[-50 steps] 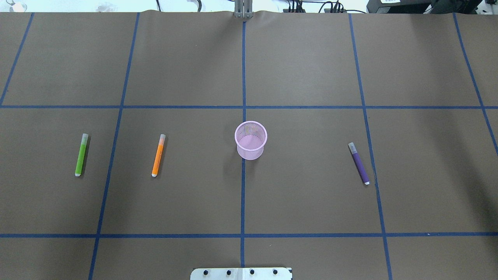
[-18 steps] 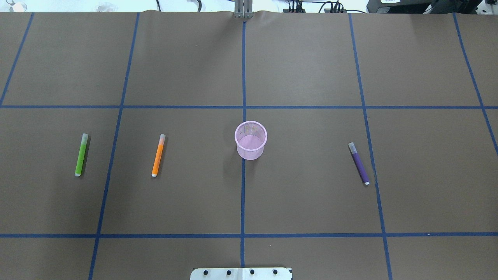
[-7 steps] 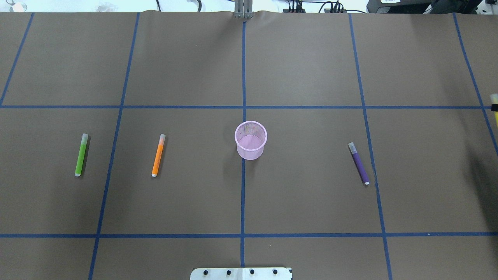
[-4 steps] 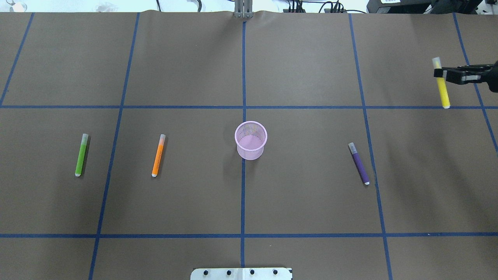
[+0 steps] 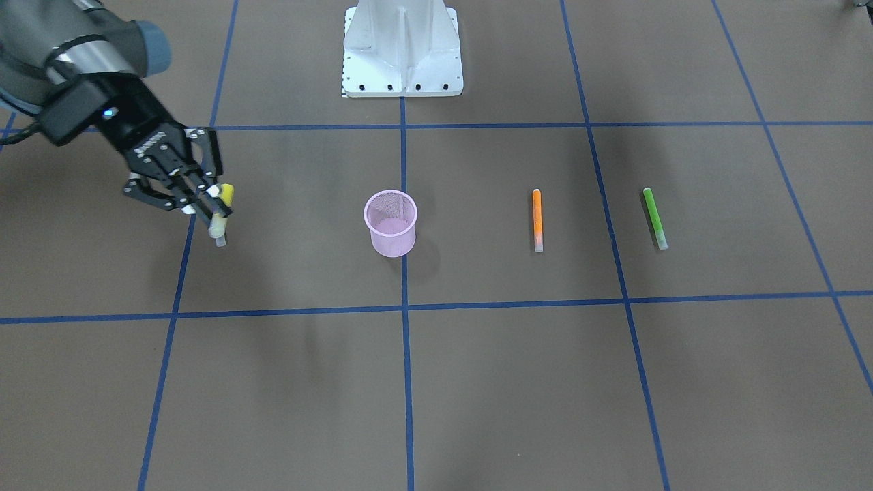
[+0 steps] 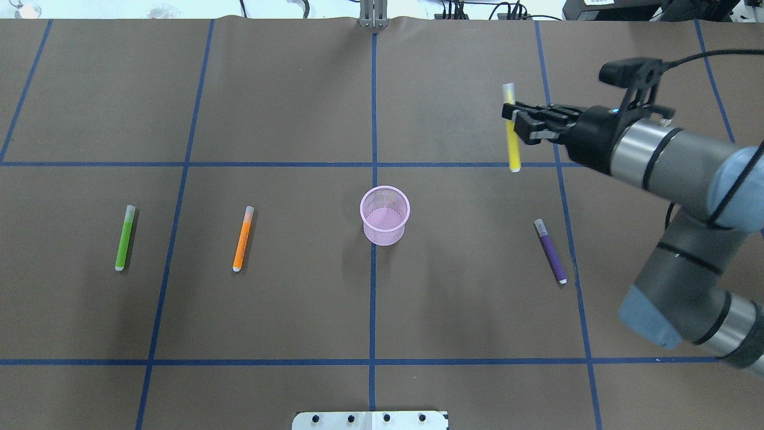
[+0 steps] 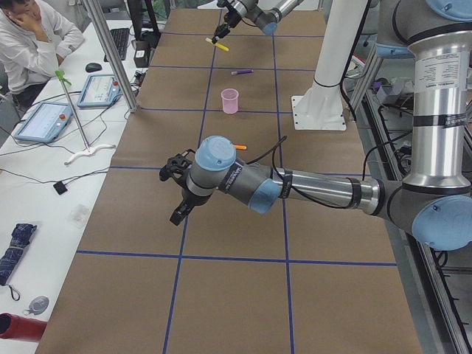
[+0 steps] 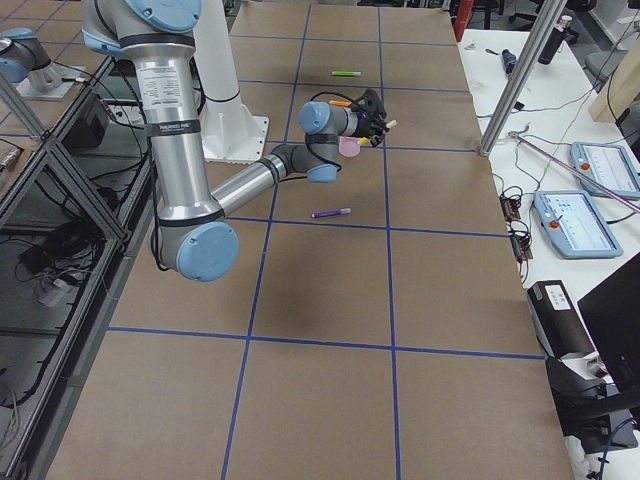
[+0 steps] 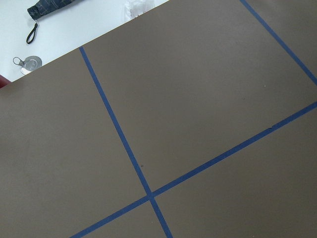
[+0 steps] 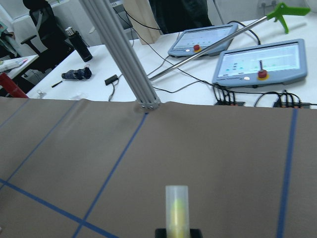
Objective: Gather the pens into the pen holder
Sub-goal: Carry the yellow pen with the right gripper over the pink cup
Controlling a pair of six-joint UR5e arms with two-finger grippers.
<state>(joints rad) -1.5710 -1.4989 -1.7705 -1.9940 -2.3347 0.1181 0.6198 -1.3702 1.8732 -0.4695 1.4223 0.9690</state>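
My right gripper (image 6: 512, 118) is shut on the yellow pen (image 6: 512, 143) and holds it in the air, right of and beyond the pink mesh pen holder (image 6: 385, 215). The pen's whitish cap (image 10: 177, 208) shows in the right wrist view. The purple pen (image 6: 551, 251) lies on the table right of the holder. The orange pen (image 6: 243, 239) and the green pen (image 6: 125, 237) lie to its left. The holder stands upright, and I see no pen in it. My left gripper (image 7: 179, 210) shows only in the exterior left view, far from the pens; it is open.
Brown paper with blue tape lines (image 6: 373, 298) covers the table. The white robot base (image 5: 402, 51) stands at the near edge. A metal post (image 6: 373, 15) stands at the far edge. An operator (image 7: 29, 37) sits at a side desk with tablets.
My right arm has come in from the right edge with the yellow pen and carried it leftward, towards the middle of the table. The other pens and the holder have not moved.
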